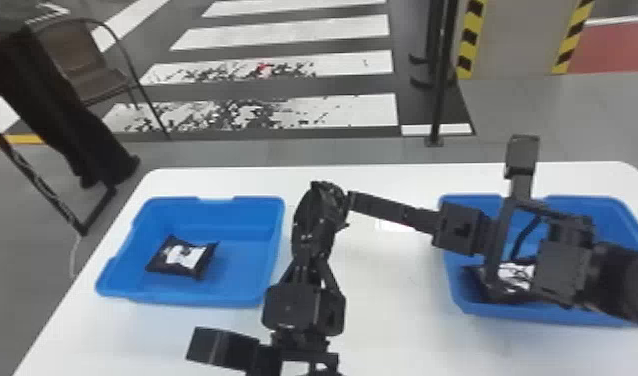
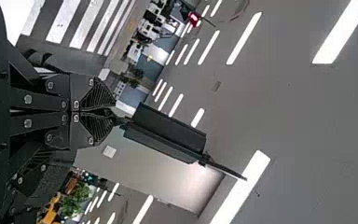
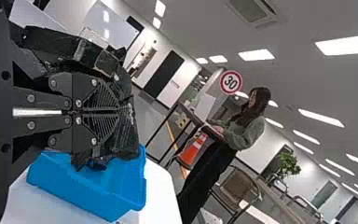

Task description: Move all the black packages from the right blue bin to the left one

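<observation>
Right gripper (image 1: 352, 201) between bins in head view, pinching wrinkled black package (image 3: 127, 135); fingers nearly together. Left gripper (image 1: 309, 259) near same package, own fingers pressed together. Another black package (image 1: 183, 257), white label up, lies inside left blue bin (image 1: 233, 297). One more (image 1: 514, 278) inside right blue bin (image 1: 543, 317), partly behind right arm (image 1: 618, 280).

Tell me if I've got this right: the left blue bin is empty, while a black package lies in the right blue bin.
Not quite: the left blue bin isn't empty. The head view shows a black package with a white label in it. A black package does lie in the right blue bin.
</observation>
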Motion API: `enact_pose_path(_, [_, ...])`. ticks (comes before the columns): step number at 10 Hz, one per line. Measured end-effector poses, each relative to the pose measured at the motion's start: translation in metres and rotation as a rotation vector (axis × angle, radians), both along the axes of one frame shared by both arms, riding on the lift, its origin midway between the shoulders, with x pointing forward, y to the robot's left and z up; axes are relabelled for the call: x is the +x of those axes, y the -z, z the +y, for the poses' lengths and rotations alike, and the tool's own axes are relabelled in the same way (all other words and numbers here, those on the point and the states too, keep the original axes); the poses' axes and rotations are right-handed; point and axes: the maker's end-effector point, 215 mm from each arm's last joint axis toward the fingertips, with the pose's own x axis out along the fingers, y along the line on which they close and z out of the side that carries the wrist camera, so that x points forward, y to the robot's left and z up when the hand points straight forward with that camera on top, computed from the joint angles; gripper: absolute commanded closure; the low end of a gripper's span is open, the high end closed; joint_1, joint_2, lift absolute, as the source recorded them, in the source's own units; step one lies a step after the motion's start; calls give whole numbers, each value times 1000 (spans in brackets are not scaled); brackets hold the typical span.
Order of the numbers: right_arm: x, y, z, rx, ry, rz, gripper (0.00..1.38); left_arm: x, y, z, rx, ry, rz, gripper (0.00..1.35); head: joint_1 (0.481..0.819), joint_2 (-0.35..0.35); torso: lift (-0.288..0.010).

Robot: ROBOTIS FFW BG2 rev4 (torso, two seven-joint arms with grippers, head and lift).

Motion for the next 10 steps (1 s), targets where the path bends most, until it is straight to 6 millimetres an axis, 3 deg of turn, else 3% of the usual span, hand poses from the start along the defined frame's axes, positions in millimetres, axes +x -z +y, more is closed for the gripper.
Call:
enact_pose_path(1, [3, 0, -3, 17, 12, 2, 685, 3, 1, 16, 13, -38, -1, 1211, 695, 195, -154])
enact_pose_path(2, [7, 1, -7, 28, 27, 2, 228, 8, 4, 39, 59, -92, -5, 1211, 695, 215, -154])
enact_pose_path(3, [12, 2, -14, 34, 47, 0, 53, 16, 9, 67, 137, -162, -9, 1211, 695, 238, -154])
enact_pose_path(6, [22, 10, -38, 7, 107, -24, 156, 52, 60, 161, 389, -361, 92, 1208, 695, 300, -154])
enact_pose_path(7, [25, 12, -45, -21, 125, -45, 156, 61, 79, 183, 426, -396, 143, 944, 695, 313, -154])
enact_pose_path(8, [29, 14, -54, -53, 146, -72, 156, 66, 93, 194, 412, -411, 187, 360, 695, 317, -154])
enact_pose_path(9, [38, 15, -72, -112, 186, -126, 156, 65, 98, 198, 374, -414, 204, 15, 695, 300, -154])
enact_pose_path(10, [47, 18, -96, -202, 237, -186, 156, 60, 93, 198, 342, -418, 181, 82, 695, 286, -154])
